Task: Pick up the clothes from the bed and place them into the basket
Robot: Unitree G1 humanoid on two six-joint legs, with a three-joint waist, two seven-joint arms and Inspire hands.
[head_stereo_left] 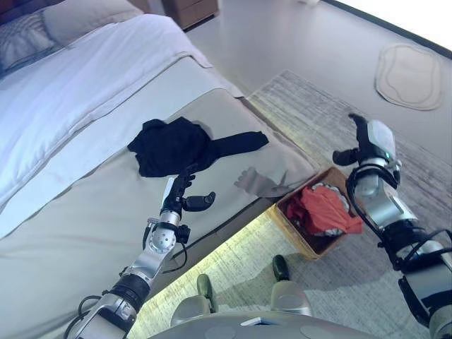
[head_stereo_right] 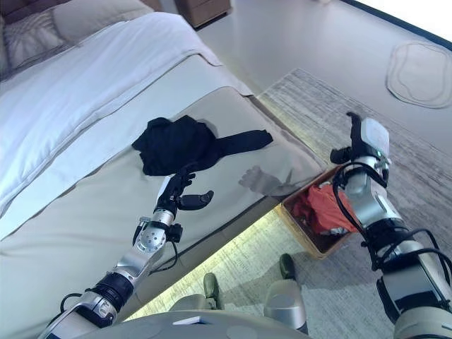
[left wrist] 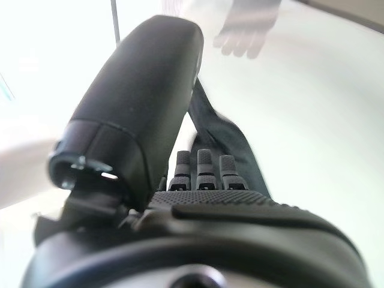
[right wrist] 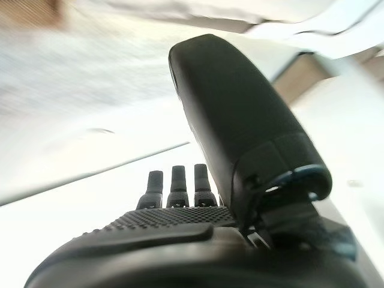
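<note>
Both arms are silver-grey with black joints; the left hand [head_stereo_left: 185,195] and the right hand [head_stereo_left: 364,145] are dark.

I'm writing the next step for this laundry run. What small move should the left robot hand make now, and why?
Probably keep the left robot hand raised and off the black garment while the right hand comes to it. The left hand is open and empty just short of the garment on the bed, while the basket holds red and some grey-white clothing. The right robot hand is raised, also empty.
</note>
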